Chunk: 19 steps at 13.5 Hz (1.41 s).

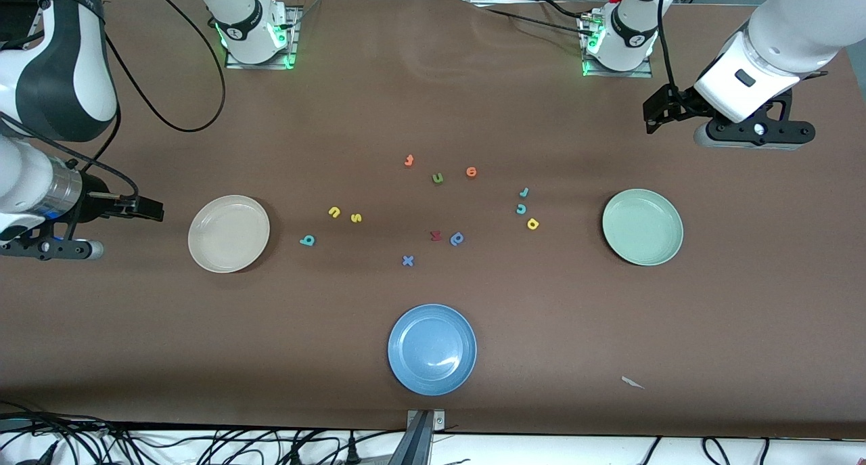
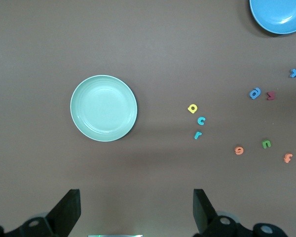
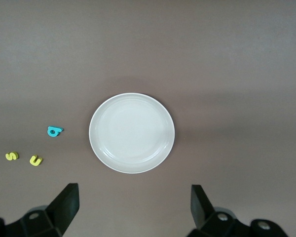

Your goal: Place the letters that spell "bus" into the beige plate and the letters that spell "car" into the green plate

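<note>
You have twelve foam letters on the worktop [image 1: 433,79] and three plates: beige plate [image 1: 229,233], green plate [image 1: 642,227], blue plate [image 1: 431,349]. Left gripper [image 2: 135,210] and right gripper [image 3: 133,207] both hover, fingers released, grasping nothing.

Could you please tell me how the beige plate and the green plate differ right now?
The beige plate is cream; the green plate is pale mint. The beige plate sits toward the right arm's end of the table, the green plate toward the left arm's end. The teal b lies beside the beige plate, the yellow a beside the green plate. Both are round, shallow and hold no letters.
</note>
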Each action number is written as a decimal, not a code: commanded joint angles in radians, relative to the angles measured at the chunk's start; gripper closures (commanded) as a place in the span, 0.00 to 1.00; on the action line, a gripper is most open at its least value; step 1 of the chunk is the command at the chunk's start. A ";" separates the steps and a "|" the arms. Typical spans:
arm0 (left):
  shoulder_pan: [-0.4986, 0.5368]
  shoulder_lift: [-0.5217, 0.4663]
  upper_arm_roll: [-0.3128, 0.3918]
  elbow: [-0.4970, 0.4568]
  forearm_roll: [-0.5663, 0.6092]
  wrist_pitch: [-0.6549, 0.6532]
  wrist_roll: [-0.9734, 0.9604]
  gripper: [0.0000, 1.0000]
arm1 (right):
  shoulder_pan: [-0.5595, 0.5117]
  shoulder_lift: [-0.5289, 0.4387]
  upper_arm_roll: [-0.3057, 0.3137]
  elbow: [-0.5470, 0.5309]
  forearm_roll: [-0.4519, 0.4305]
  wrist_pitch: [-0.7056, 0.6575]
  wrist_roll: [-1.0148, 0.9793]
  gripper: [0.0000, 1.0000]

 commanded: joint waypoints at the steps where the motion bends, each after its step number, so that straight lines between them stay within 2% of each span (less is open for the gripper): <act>1: 0.001 0.000 -0.005 0.019 0.026 -0.009 -0.004 0.00 | 0.002 -0.010 0.005 0.000 -0.017 -0.007 0.014 0.00; 11: 0.011 0.005 0.004 0.039 0.011 -0.004 0.000 0.00 | 0.002 -0.010 0.005 -0.001 -0.017 -0.010 0.014 0.00; 19: 0.064 0.000 0.025 0.069 0.011 -0.015 -0.006 0.00 | 0.002 -0.010 0.005 -0.001 -0.017 -0.009 0.014 0.00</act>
